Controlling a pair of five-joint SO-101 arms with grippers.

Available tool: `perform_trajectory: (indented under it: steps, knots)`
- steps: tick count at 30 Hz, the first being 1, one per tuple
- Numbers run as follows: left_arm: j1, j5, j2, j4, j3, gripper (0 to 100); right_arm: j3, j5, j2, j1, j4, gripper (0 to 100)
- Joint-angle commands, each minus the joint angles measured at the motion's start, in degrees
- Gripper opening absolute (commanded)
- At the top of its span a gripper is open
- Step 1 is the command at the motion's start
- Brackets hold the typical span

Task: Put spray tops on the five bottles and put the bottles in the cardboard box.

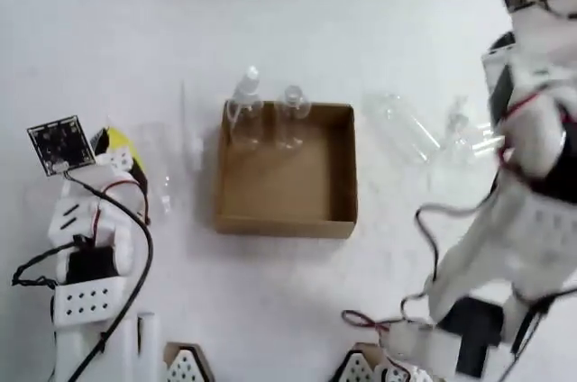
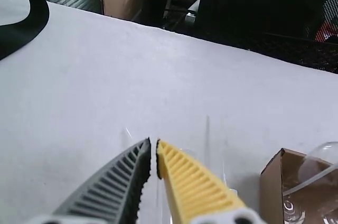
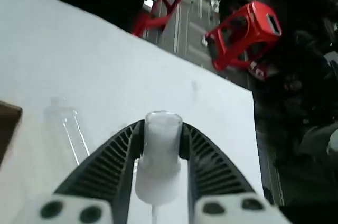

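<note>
Spray top (image 3: 158,160) gripped by right pincer (image 3: 160,129) | left pincer (image 2: 153,149) clenched | topped bottle (image 1: 244,112), bare bottle (image 1: 291,119) upright in cardboard box (image 1: 284,222)

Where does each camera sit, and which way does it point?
High view: fixed above the table, looking down on the cardboard box; the left arm and right arm flank it.
Left wrist view: on the left arm's wrist, looking along its shut jaws across the table.
Right wrist view: on the right arm's wrist, looking past jaws shut on a spray top toward red stools.
Shared: the high and left wrist views both show the box.
</note>
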Motion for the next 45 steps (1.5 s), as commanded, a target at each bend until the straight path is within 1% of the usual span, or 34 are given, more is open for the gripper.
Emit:
perform_trajectory:
  steps: [1, 6, 11, 14, 16, 18, 23, 32, 36, 40, 42, 45]
  knots:
    - [0.8, -0.7, -0.9, -1.6, -0.8, 2, 4.2, -4.8, -9.5, -6.0, 1.5, 1.7]
    - [0.8, -0.7, -0.9, -1.6, -0.8, 2, 15.6, -8.4, -21.1, -15.9, 1.3, 1.7]
    - [0.8, -0.7, -0.9, -1.6, -0.8, 2, 22.5, -9.1, -33.5, -26.2, -1.4, 1.7]
    - [0.8, -0.7, -0.9, -1.6, -0.8, 2, 27.4, -9.1, -39.8, -29.8, -5.1, 1.7]
    - [0.8, -0.7, -0.9, -1.6, -0.8, 2, 31.3, -9.1, -43.3, -31.0, -8.2, 1.7]
    - [0.8, -0.7, -0.9, -1.6, -0.8, 2, 35.9, -9.3, -46.3, -31.3, -11.6, 1.7]
    - [0.8, -0.7, -0.9, -1.6, -0.8, 2, 48.4, -15.4, -53.1, -30.9, -20.9, 1.7]
    - [0.8, -0.7, -0.9, -1.6, -0.8, 2, 66.4, -15.9, -63.3, -30.8, -35.6, 1.6]
    - [0.8, -0.7, -0.9, -1.6, -0.8, 2, 76.9, -16.0, -65.8, -30.5, -46.2, 1.6]
    - [0.8, -0.7, -0.9, -1.6, -0.8, 2, 87.6, -16.0, -67.8, -23.7, -58.7, 2.0]
    - [0.8, -0.7, -0.9, -1.6, -0.8, 2, 92.0, -15.9, -68.8, -22.5, -64.0, 4.9]
    - [0.9, -0.7, -0.9, -1.7, -0.8, 2, 97.1, -15.6, -72.0, -22.5, -68.0, 7.7]
